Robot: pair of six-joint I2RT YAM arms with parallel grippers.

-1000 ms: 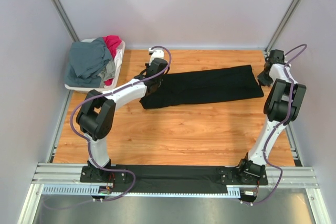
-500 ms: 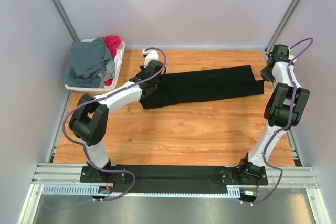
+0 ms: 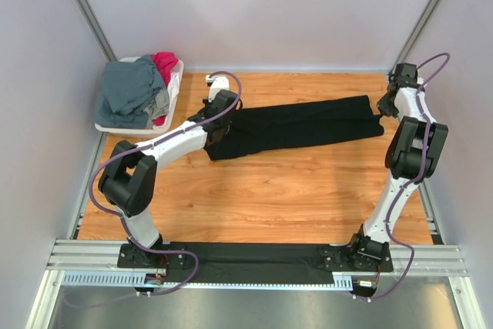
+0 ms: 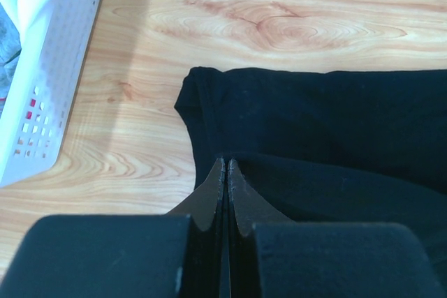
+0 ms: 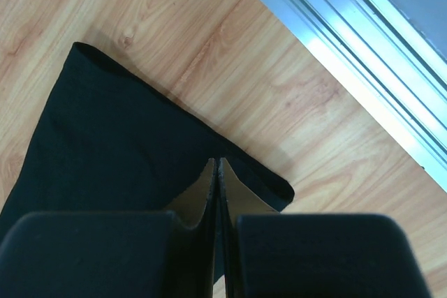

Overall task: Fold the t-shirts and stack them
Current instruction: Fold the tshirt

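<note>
Item under handling: black t-shirt [image 3: 300,125], lying as a long, narrow folded band across the far half of the table [image 3: 269,190], running left to right between the two arms. The remaining stock, a grey-blue t-shirt [image 3: 131,90] and a magenta-red t-shirt [image 3: 164,63], sits heaped in the white basket [image 3: 176,86] at the far left corner.

Left gripper [image 4: 225,165]: fingers pressed together at the band's left end, tips meeting where a crease starts in the cloth. It is pinching the black t-shirt there.

Right gripper [image 5: 216,165]: fingers pressed together near the right end's outer corner. The tips hide the contact itself, so a pinch on the cloth is likely rather than confirmed.

Handling assessment: light, limp, thin fabric with no stiffness. It will sag and drape between holds, crease readily and drag on the wood instead of sliding cleanly. It is not fragile. Best taken at corners or along a doubled fold edge, with both ends held at once so the layers stay aligned.

Status: one shirt partly folded, with no stack started.
</note>
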